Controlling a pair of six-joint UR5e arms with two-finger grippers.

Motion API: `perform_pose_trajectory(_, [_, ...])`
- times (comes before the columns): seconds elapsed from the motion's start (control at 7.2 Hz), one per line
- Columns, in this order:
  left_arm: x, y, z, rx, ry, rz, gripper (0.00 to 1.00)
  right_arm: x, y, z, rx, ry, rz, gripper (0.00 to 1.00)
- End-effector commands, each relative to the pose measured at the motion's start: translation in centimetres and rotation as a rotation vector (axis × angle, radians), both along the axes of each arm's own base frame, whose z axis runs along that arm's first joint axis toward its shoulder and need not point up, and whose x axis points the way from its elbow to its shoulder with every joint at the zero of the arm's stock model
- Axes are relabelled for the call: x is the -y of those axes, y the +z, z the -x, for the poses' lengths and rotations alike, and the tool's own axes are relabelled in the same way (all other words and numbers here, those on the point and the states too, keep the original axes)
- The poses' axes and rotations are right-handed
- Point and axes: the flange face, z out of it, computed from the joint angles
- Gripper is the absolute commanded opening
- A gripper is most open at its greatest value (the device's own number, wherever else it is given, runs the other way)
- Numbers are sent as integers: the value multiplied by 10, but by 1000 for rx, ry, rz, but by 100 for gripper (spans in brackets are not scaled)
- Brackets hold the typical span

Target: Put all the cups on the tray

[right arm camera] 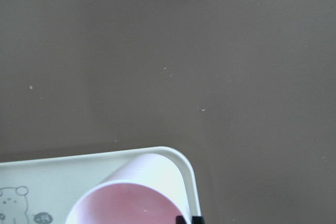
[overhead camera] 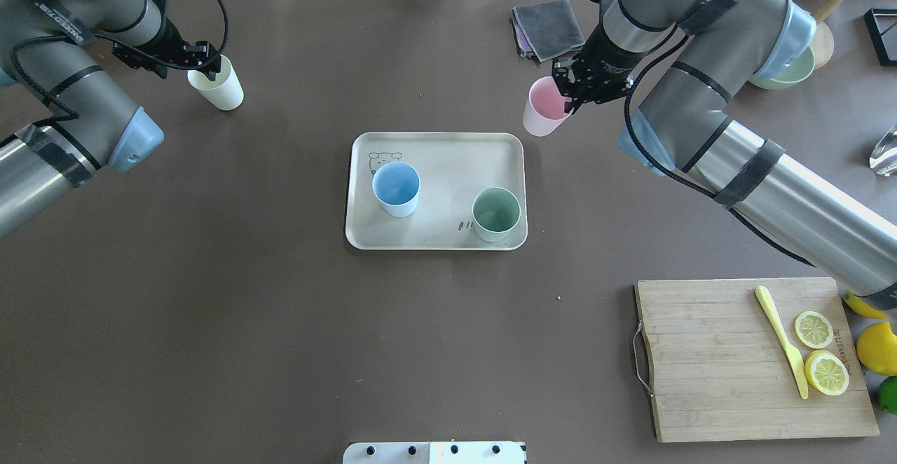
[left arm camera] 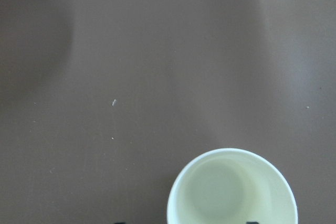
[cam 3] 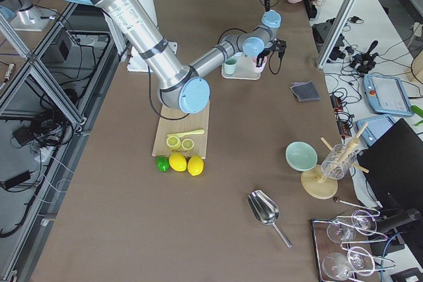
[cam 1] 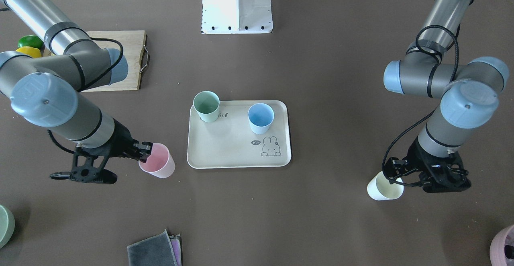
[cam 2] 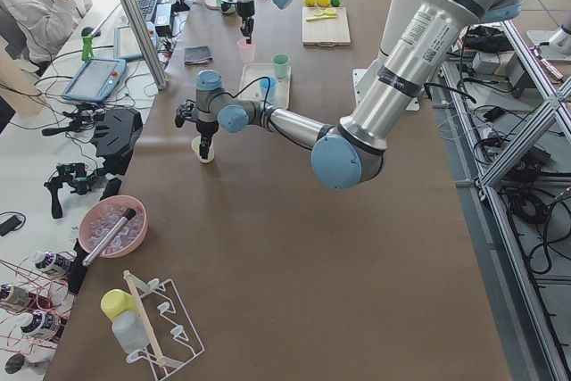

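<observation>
The cream tray (overhead camera: 434, 148) lies mid-table with the mint green cup (overhead camera: 496, 214) and the light blue cup (overhead camera: 396, 188) upright on it. My right gripper (overhead camera: 569, 94) is shut on the rim of the pink cup (overhead camera: 543, 110). It holds the cup tilted beside the tray's far right corner; the right wrist view shows the cup (right arm camera: 131, 203) over that corner (right arm camera: 52, 182). My left gripper (overhead camera: 209, 71) is open, its fingers astride the rim of the pale yellow cup (overhead camera: 221, 89). That cup stands on the table far left of the tray and shows in the left wrist view (left arm camera: 231, 192).
A wooden cutting board (overhead camera: 701, 366) with lemon slices and a yellow knife lies near right. Folded cloths (overhead camera: 550, 26) lie beyond the pink cup. A sage-green bowl (overhead camera: 788, 75) sits far right. The robot base (cam 1: 237, 5) stands on the near side of the tray.
</observation>
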Motion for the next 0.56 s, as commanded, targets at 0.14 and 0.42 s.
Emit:
perform_pose_trajectory(0.14, [16,-43,2,-65,24,5,0,-36,-24,50,-9,1,-13,0])
perform_pose_trajectory(0.42, [-16,-147,-45,-182,1,59,0,-31,-16,52,-36,29,-25,0])
